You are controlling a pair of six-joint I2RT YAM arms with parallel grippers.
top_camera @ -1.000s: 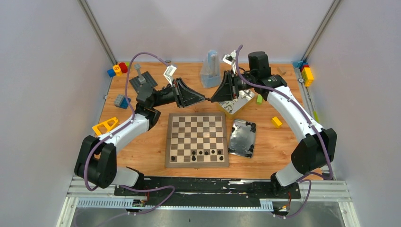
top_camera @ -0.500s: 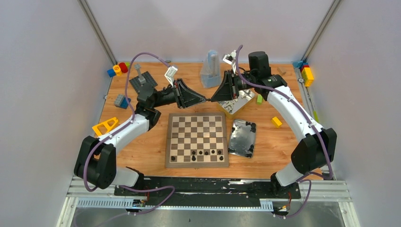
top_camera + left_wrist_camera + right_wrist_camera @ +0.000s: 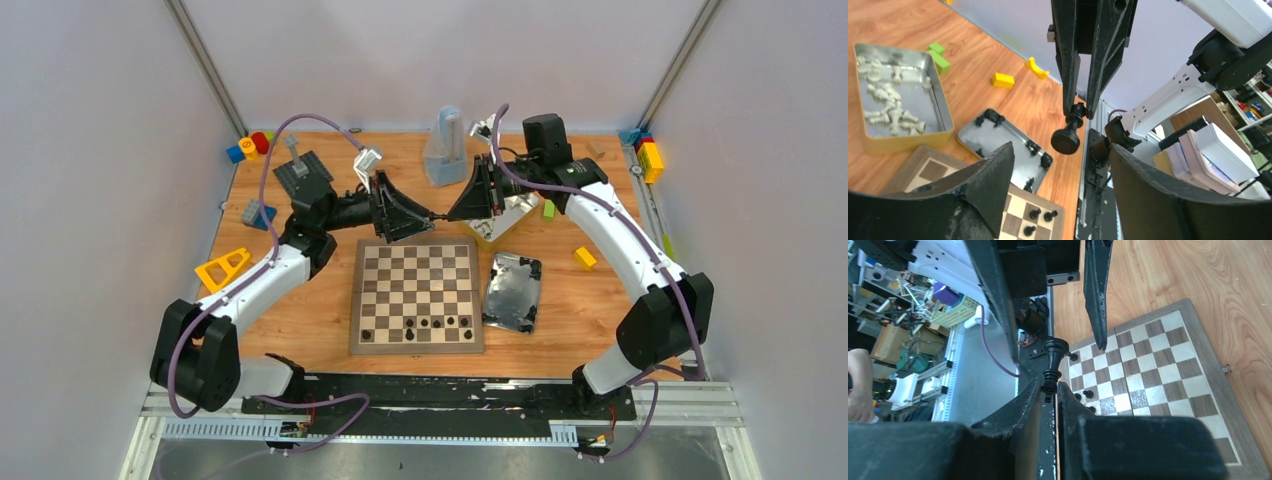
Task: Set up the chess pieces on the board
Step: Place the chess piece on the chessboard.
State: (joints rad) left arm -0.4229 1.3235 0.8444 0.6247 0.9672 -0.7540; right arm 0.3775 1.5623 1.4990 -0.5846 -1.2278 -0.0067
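Above the far edge of the board point(image 3: 417, 272) my two grippers meet tip to tip. The right gripper point(image 3: 1049, 387) is shut on the top end of a black chess piece point(image 3: 1052, 360), which sticks out with its round base toward the left gripper. The left gripper point(image 3: 1062, 149) is open, its fingers standing wide on either side of that piece's base point(image 3: 1066, 141) without touching it. In the top view the piece point(image 3: 438, 213) bridges the gap between the left gripper point(image 3: 408, 215) and the right gripper point(image 3: 458, 211). Several black pieces point(image 3: 425, 323) stand on the board's near rows.
A tin of white pieces point(image 3: 893, 100) sits by the board's far right corner, and a shiny tin point(image 3: 512, 292) with black pieces lies right of the board. A grey studded plate point(image 3: 303, 172), a translucent container point(image 3: 445, 150) and toy blocks point(image 3: 222, 268) ring the table.
My left gripper has opened and moved slightly down, letting go of the black piece. The right gripper has stayed shut on it.
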